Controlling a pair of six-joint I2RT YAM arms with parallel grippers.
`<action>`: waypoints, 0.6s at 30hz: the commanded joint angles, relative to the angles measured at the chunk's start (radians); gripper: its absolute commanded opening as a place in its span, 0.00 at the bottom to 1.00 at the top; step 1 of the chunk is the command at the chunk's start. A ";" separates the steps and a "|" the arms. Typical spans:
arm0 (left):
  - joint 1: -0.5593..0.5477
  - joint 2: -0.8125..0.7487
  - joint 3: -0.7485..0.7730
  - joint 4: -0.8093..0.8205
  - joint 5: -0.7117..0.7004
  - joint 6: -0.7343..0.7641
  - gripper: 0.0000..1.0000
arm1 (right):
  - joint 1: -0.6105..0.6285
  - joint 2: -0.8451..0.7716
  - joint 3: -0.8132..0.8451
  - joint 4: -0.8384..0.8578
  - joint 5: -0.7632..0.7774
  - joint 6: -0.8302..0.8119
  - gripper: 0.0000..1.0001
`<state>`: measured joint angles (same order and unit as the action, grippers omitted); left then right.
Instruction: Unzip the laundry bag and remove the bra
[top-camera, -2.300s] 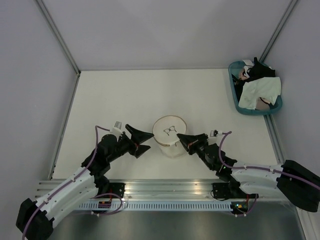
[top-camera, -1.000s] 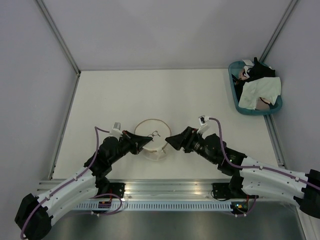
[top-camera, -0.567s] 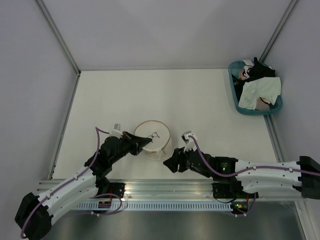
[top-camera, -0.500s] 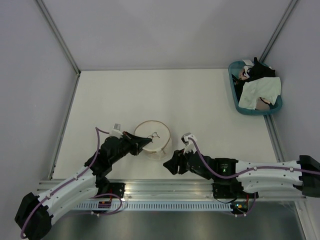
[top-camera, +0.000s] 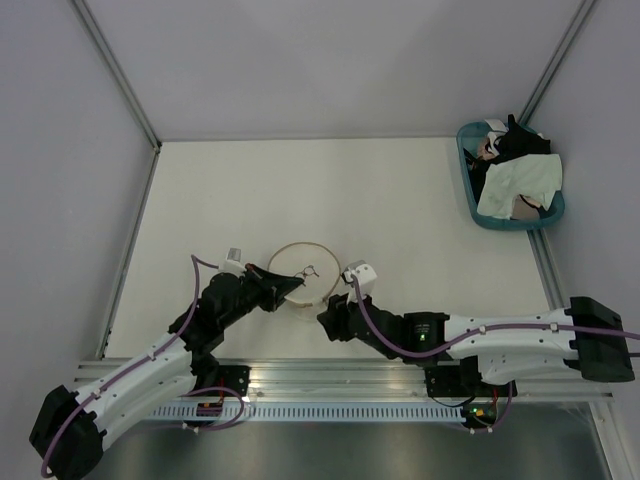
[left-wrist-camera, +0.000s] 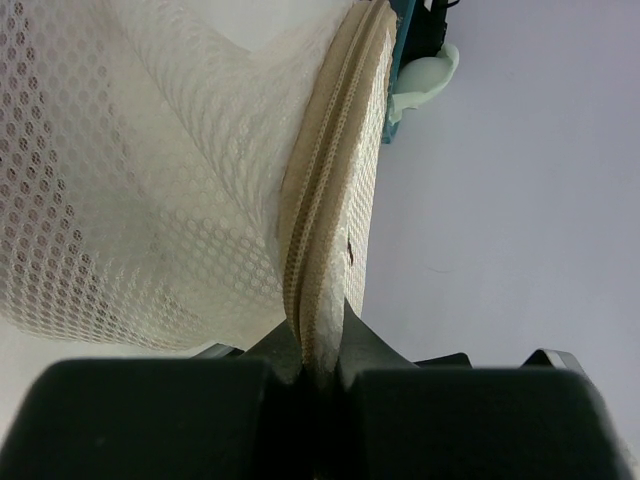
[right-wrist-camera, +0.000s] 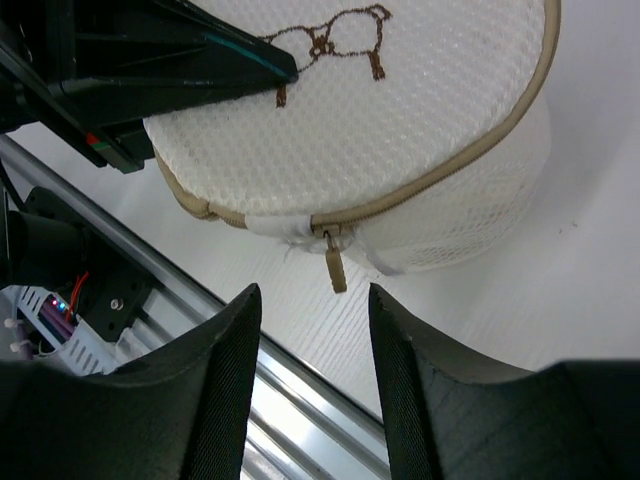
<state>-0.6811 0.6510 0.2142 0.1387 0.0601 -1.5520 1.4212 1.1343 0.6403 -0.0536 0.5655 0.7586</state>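
The laundry bag (top-camera: 305, 278), a round cream mesh case with a tan rim, sits near the table's front and stands upright with its lid facing up. Its lid (right-wrist-camera: 400, 110) carries a dark bra drawing. My left gripper (top-camera: 287, 285) is shut on the bag's tan zip rim (left-wrist-camera: 322, 230), pinching it between the fingertips at the bag's left side. My right gripper (right-wrist-camera: 312, 292) is open just below the bag's near edge. The tan zipper pull (right-wrist-camera: 336, 270) hangs just ahead of the fingertips, untouched. The bra is hidden.
A teal basket (top-camera: 478, 205) holding a white-and-pale-green cloth (top-camera: 520, 182) and a black garment (top-camera: 520, 140) stands at the far right corner. The aluminium rail (top-camera: 330, 375) runs right under my right gripper, on the bag's near side.
My right arm swung from the bag's right side round to its near side, with its jaws narrowing. The left gripper closed on the rim, and the bag stayed upright.
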 joint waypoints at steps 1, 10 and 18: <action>-0.003 -0.016 0.031 0.013 0.010 -0.020 0.02 | 0.002 0.041 0.073 0.003 0.088 -0.064 0.52; -0.003 -0.039 0.031 -0.001 0.024 -0.017 0.02 | -0.041 0.096 0.101 -0.002 0.108 -0.110 0.10; -0.001 -0.002 0.065 -0.013 0.081 0.084 0.02 | -0.048 0.042 0.108 -0.141 0.108 -0.125 0.00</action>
<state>-0.6811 0.6346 0.2184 0.1032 0.0841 -1.5383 1.3808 1.2137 0.7040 -0.1055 0.6338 0.6571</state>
